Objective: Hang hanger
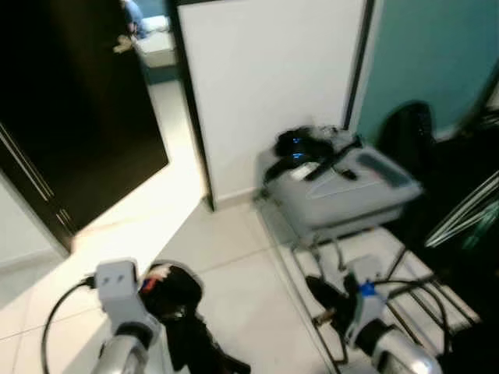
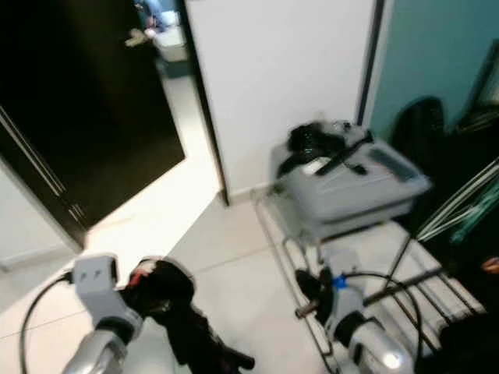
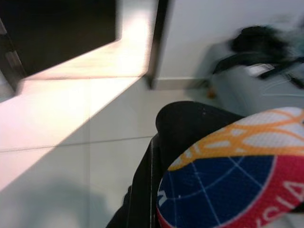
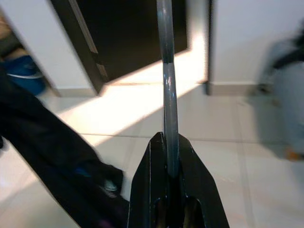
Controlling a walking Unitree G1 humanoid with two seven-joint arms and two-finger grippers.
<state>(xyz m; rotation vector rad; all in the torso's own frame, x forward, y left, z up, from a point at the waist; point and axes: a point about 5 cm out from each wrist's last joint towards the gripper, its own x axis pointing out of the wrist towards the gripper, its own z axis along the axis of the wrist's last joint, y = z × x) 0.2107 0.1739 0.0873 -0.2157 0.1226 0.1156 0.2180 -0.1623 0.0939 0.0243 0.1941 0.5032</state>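
Right gripper [image 4: 168,164] clamps a grey hanger [image 4: 167,85]; left gripper [image 3: 156,156] seemingly grips dark clothing [image 3: 190,128].

— What couldn't be made out?
— The grey case [image 1: 343,191] and the dark items on it were blurred. The grey rod [image 4: 167,85] ran off the frame's top.
— And the left hand [image 3: 147,190]?
— Mostly covered by a patterned garment [image 3: 228,171].
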